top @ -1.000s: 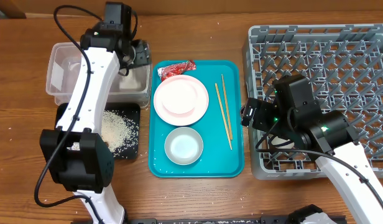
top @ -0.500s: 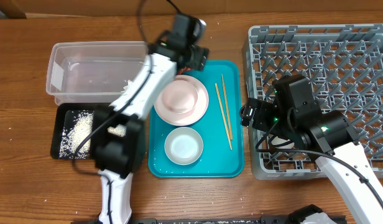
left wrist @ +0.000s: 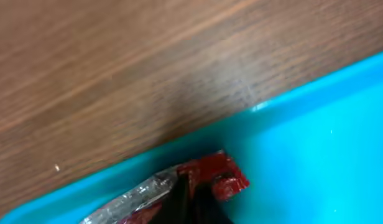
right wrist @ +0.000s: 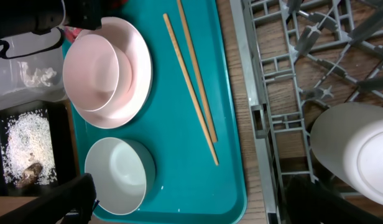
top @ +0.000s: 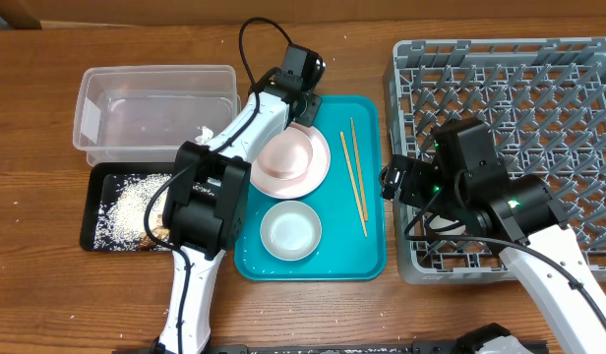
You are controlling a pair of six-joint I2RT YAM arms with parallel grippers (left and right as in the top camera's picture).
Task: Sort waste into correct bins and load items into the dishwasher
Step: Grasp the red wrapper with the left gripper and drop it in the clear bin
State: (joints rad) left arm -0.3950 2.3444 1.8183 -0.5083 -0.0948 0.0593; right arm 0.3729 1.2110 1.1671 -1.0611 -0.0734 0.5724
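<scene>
A crinkled red snack wrapper (left wrist: 224, 175) lies at the teal tray's far edge, and my left gripper (left wrist: 198, 202) (top: 301, 98) is shut on it; from overhead the gripper hides the wrapper. The pale pink plate (top: 288, 157) (right wrist: 110, 71), white bowl (top: 290, 230) (right wrist: 117, 174) and two chopsticks (top: 354, 175) (right wrist: 191, 81) sit on that tray. Between the tray and the grey dish rack (top: 539, 88) hangs my right gripper (top: 396, 184) (right wrist: 191, 208), open and holding nothing. A white cup (right wrist: 356, 158) rests in the rack. In the clear tub (top: 151, 74) lies a white tissue (top: 203, 132). Rice covers the black tray (top: 98, 177).
The teal serving tray (top: 367, 256) lies mid-table on the wooden top, with the clear tub and black tray to its left and the rack close on its right. My left arm stretches from the front edge across the tray's left side.
My left arm swung from the clear tub to the teal tray's far edge, and its gripper shut on the red wrapper. The right arm stayed still.
</scene>
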